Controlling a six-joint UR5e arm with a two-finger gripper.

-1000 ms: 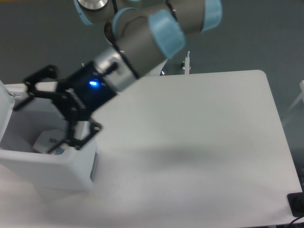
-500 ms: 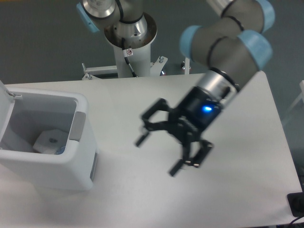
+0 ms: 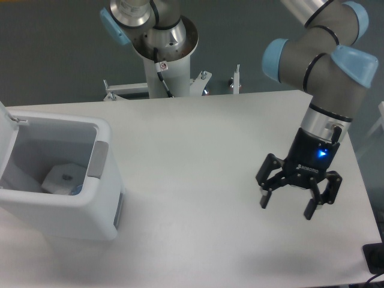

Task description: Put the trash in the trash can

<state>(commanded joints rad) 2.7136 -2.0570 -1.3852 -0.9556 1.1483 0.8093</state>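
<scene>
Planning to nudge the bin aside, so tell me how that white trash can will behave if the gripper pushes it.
The trash can looks like thin plastic, so probably light; it would likely slide on the smooth table. Its boxy shape suggests tipping is unlikely with a low push. The raised lid might wobble.

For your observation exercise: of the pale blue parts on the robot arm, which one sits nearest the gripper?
The pale blue cap at the right, just above the wrist leading down to the open gripper; the others sit higher or farther left.

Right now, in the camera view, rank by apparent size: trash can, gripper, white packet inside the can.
1. Trash can, clearly largest.
2. Gripper, open, though its nearness to the camera may inflate it.
3. White packet, partly hidden.
</scene>
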